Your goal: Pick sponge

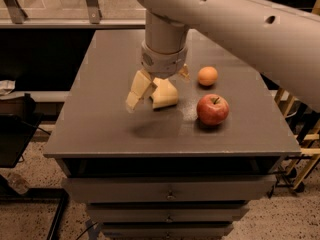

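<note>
The pale yellow sponge [165, 94] lies on the grey table top [100, 129], left of the apple. My gripper [160, 84] hangs straight down over it from the large white arm. One blocky yellow finger [138, 90] is just left of the sponge, and the tip of the other finger [184, 72] shows behind it to the right. The jaws stand apart with the sponge still below them, not clamped. The sponge's back edge is hidden by the wrist.
A red apple [212, 109] sits right of the sponge. A small orange fruit [207, 76] sits behind the apple. The table has drawers [170, 194] below its front edge. A wooden frame [300, 154] stands to the right.
</note>
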